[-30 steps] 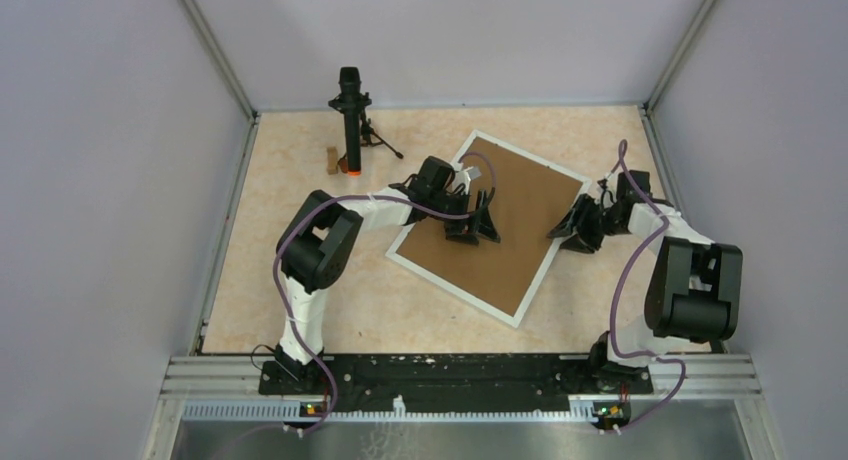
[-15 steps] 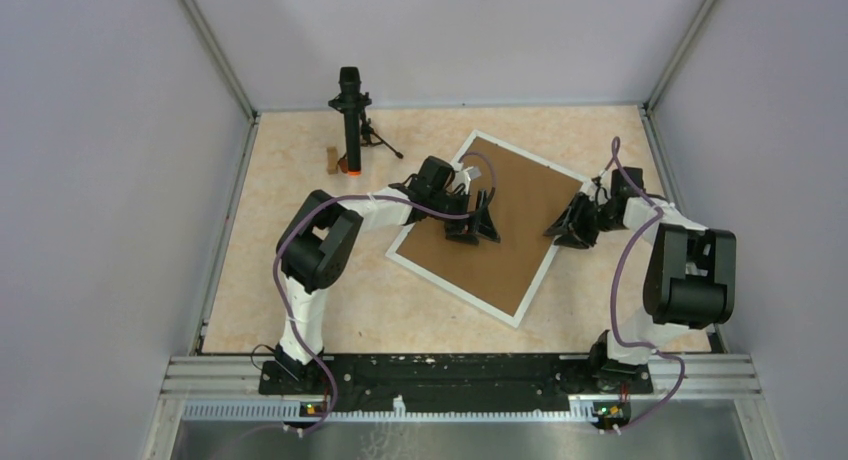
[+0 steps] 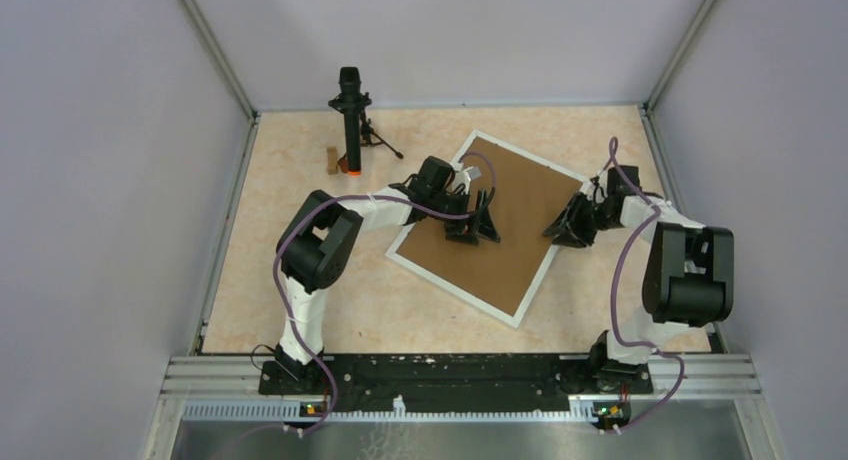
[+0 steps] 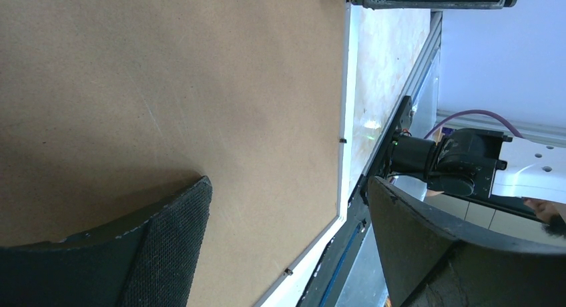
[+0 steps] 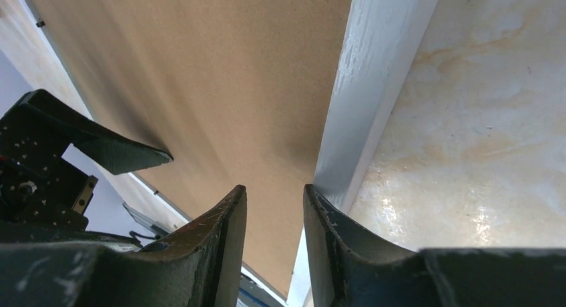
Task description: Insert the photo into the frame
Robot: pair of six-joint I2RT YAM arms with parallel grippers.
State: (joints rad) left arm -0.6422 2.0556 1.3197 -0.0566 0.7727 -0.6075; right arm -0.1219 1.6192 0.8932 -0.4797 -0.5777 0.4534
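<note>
The white frame (image 3: 453,292) lies flat and askew on the table, and a brown cardboard sheet (image 3: 515,250) fills its opening. The photo is hidden. My left gripper (image 3: 472,230) is open, low over the sheet's left part, with one finger (image 4: 173,240) just above the cardboard (image 4: 167,87). The white rail (image 4: 346,87) runs beside it. My right gripper (image 3: 562,230) is at the frame's right edge. In the right wrist view its jaws (image 5: 274,188) stand narrowly apart and empty, over the seam between the cardboard (image 5: 200,67) and the white rail (image 5: 374,87).
A black stand on a small tripod (image 3: 350,120) and a small wooden block (image 3: 331,159) are at the back left. Grey walls enclose the marbled tabletop (image 3: 300,290). A metal rail (image 3: 450,375) with the arm bases runs along the near edge.
My right gripper has moved a little to the left and farther back along the frame's right edge. The left arm, frame and cardboard have not moved.
</note>
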